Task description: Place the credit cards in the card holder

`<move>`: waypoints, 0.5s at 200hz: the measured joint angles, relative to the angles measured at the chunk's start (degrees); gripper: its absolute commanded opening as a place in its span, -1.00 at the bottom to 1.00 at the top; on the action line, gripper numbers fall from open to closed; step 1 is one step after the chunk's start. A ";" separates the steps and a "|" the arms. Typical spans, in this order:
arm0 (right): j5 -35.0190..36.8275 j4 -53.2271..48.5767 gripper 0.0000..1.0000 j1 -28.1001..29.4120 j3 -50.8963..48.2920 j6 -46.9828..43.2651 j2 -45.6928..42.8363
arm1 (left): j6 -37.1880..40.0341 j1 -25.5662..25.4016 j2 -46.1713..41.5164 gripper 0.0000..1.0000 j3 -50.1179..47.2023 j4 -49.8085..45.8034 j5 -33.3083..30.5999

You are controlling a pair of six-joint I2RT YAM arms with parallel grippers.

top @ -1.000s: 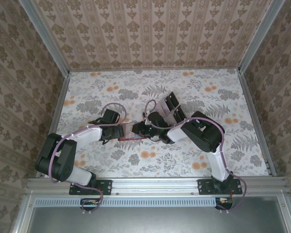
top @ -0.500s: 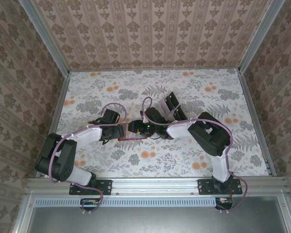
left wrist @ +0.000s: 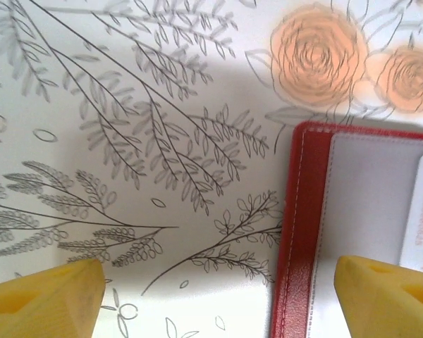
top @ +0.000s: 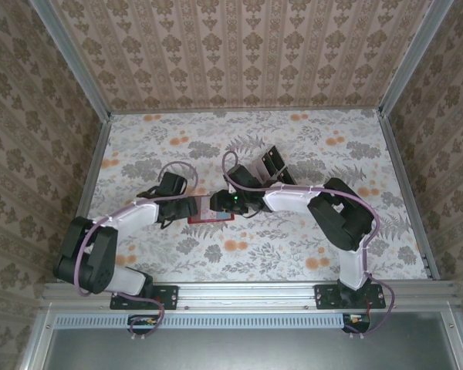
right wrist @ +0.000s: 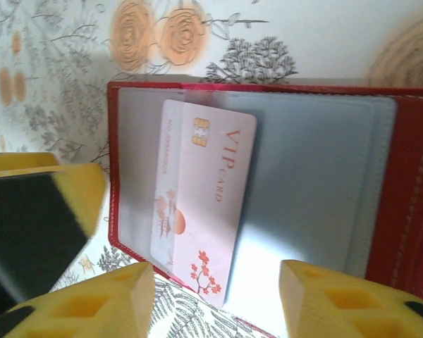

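Red card holder (right wrist: 409, 211) open, credit card (right wrist: 211, 204) partly in its pocket, left claw (left wrist: 218, 290) and right claw (right wrist: 216, 285) spread, empty

White-and-black arms (top: 135, 212), purple cables (top: 79, 266), yellow end effector fingers (left wrist: 42, 296).

Arms: two, left arm (top: 139, 212) and right arm (top: 293, 196).
End effectors: two, left end effector (left wrist: 215, 299) and right end effector (right wrist: 215, 303).
Yellow fingertips (left wrist: 42, 299): two on each end effector, four counted.
Card holder (right wrist: 402, 176): one, red, lying open on the worktop (top: 355, 154).
Credit card (right wrist: 211, 204): one pale pink face counted on the holder; cannot tell if another lies under it.
Dark rectangles (top: 270, 160) past the right arm: two, partly covered.
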 measured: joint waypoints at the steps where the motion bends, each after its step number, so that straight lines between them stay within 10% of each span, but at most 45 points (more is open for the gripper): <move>1: 0.13 -0.17 -0.24 0.00 0.07 -0.07 0.00 | 0.02 0.07 -0.07 0.74 0.00 0.00 0.00; 100: 4.17 -10.29 -0.72 -0.02 8.13 -5.25 5.22 | 0.02 2.64 1.36 0.72 0.02 -0.57 0.42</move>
